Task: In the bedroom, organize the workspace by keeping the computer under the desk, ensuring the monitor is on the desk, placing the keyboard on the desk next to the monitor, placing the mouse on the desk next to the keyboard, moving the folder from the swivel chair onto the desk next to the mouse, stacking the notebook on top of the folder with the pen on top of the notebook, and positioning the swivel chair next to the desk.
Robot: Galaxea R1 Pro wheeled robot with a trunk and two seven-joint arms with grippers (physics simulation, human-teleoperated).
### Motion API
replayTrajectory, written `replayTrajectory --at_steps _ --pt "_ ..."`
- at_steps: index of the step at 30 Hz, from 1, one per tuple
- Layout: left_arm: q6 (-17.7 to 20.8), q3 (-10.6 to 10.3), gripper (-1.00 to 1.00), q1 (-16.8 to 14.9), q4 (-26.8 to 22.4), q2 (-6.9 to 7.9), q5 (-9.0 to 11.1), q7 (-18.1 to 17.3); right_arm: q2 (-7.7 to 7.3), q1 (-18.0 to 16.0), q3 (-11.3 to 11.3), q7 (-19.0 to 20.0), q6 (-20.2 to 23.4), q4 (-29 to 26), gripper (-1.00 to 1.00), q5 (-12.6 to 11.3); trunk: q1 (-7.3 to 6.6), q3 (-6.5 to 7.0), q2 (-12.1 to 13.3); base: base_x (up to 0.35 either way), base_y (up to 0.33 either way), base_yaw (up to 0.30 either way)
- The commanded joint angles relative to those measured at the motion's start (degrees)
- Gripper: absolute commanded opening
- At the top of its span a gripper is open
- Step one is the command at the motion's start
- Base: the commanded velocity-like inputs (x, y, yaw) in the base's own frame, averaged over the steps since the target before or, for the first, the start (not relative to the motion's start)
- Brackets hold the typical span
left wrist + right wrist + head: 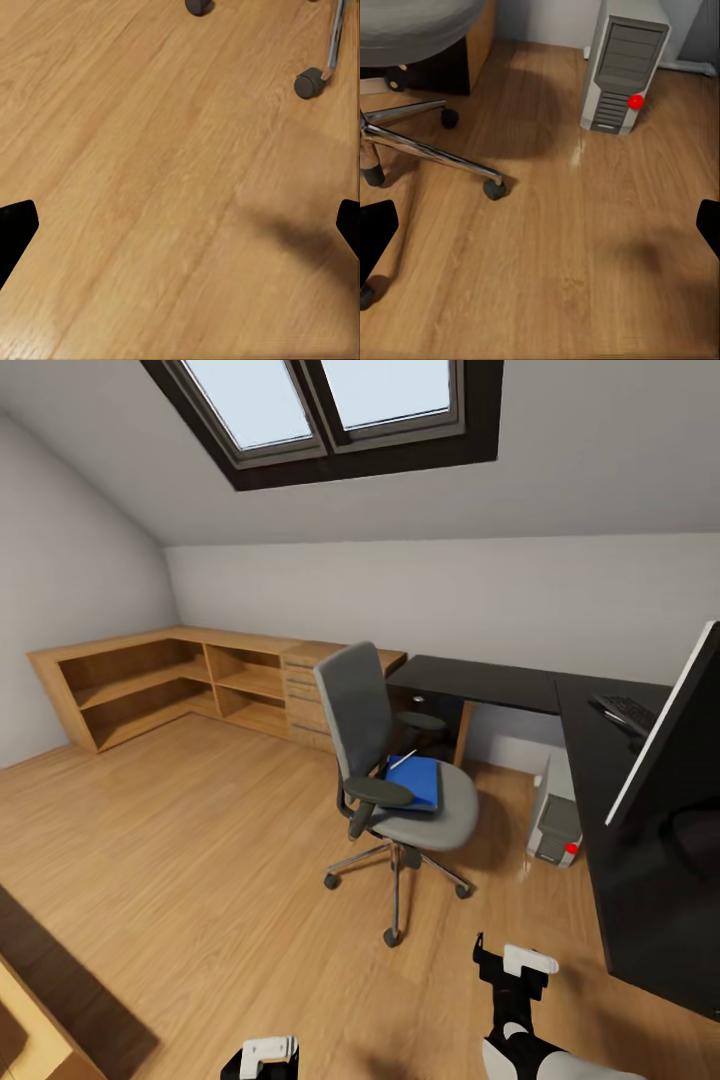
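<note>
The grey swivel chair (395, 760) stands on the wooden floor, a little out from the black-topped desk (480, 682). On its seat lies the blue folder (420, 782) with a thin white pen-like stick (402, 760) across it. The monitor (675, 730) stands on the desk's right wing, edge-on, with the keyboard (628, 712) behind it. The white computer (555, 825) (622, 67) sits on the floor under the desk. I cannot make out the mouse or the notebook. My left gripper (262, 1057) (180, 229) and right gripper (515, 965) (540, 232) hang open over bare floor, short of the chair.
A low wooden shelf unit (150, 680) and a wooden chest of drawers (305, 700) line the far wall. The chair's chrome legs and castors (495, 187) (309, 82) spread over the floor. A dark shadow (60, 980) and a wooden edge (25, 1030) lie at the near left.
</note>
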Motion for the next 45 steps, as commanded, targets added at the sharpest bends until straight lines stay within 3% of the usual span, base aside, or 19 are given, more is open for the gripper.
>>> replayTrajectory --at_steps 1,12,26,42,45 --pt "-0.18 -0.48 1.0 -0.03 0.05 0.07 0.29 0.53 0.08 -0.08 0.49 -0.07 -0.25 0.11 1.0 -0.59 -0.01 -0.05 -0.02 0.0 0.142 -0.239" --pt "-0.23 -0.43 1.0 -0.03 0.3 0.32 0.36 0.51 0.61 -0.03 0.49 -0.07 -0.25 0.12 1.0 -0.51 -0.01 -0.05 -0.02 0.0 0.258 -0.209" --pt "-0.2 -0.46 1.0 -0.03 0.36 0.42 0.36 0.51 0.44 -0.03 0.44 -0.07 -0.25 0.11 1.0 -0.51 -0.01 -0.05 -0.02 0.006 0.296 -0.026" --pt "-0.19 -0.54 1.0 -0.03 0.36 0.31 0.33 0.52 0.16 -0.03 0.39 -0.07 -0.29 0.04 1.0 -0.59 -0.01 -0.05 -0.02 0.005 0.041 -0.073" --pt "-0.19 -0.57 1.0 -0.03 0.36 0.28 0.35 0.52 0.14 -0.03 0.38 -0.07 -0.28 0.03 1.0 -0.59 0.65 -0.59 -1.23 0.0 0.002 -0.232"
